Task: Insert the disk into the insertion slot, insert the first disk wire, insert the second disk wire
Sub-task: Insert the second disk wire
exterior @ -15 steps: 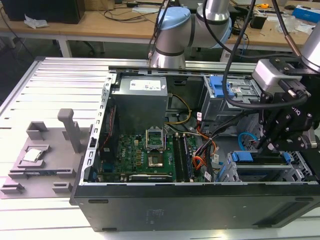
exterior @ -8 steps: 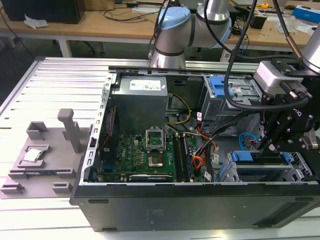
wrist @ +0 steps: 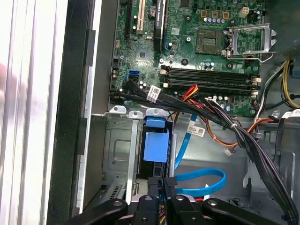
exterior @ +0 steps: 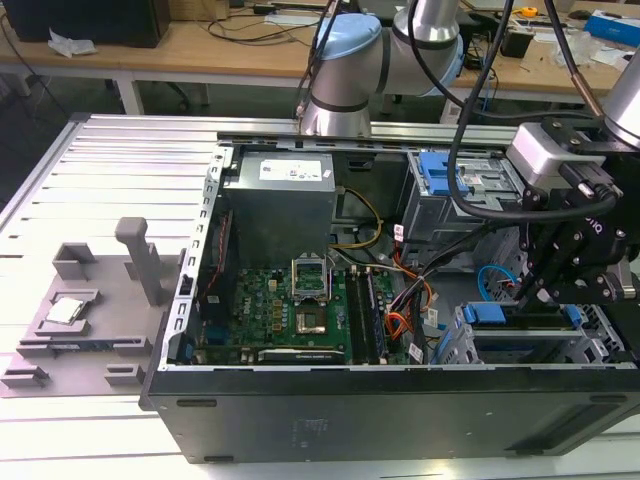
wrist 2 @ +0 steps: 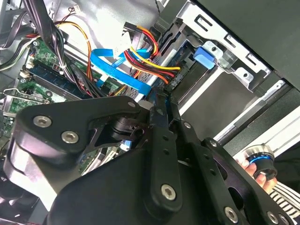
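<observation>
Both claw (wrist: 161,187) fingers nearly together.

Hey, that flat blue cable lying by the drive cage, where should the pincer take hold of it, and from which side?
Probably take the flat blue cable on its free loop over the case floor, coming down through the open side of the case. It is a thin ribbon, so pinch across its two broad faces, not its edges.
</observation>
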{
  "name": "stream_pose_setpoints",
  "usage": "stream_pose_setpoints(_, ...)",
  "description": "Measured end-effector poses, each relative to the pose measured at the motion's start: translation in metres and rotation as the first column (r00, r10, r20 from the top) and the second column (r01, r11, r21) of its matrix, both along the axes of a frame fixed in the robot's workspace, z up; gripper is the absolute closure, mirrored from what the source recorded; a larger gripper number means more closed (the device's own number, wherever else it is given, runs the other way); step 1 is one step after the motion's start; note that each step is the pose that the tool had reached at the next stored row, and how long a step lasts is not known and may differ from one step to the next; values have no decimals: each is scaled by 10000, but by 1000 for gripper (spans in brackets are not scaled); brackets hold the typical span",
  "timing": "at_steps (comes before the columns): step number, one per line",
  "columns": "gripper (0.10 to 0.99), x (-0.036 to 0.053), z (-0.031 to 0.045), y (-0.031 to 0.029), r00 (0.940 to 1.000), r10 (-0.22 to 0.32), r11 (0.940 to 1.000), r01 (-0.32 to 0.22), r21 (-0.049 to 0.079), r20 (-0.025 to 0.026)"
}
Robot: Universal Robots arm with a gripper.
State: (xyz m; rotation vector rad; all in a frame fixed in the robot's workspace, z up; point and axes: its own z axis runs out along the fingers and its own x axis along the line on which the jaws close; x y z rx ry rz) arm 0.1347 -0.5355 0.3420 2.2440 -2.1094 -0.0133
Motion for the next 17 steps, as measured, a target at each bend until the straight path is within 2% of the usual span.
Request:
stream_pose_setpoints(4, 922, 0, 12, 0, 10000, -6, 10000, 6, 37, -1)
stream_pose_setpoints(6, 922, 0, 13, 0, 10000, -63, 9999, 63, 100, 0)
stream_pose_setpoints(12, 922, 0, -1, -4, 10000, -75, 9999, 75, 101, -1)
stream_pose_setpoints(14, 922, 1, -5, -5, 10000, -87, 9999, 87, 91, -1)
stream_pose_setpoints(17, 922, 1, -7, -8, 9999, -103, 9999, 103, -7, 0)
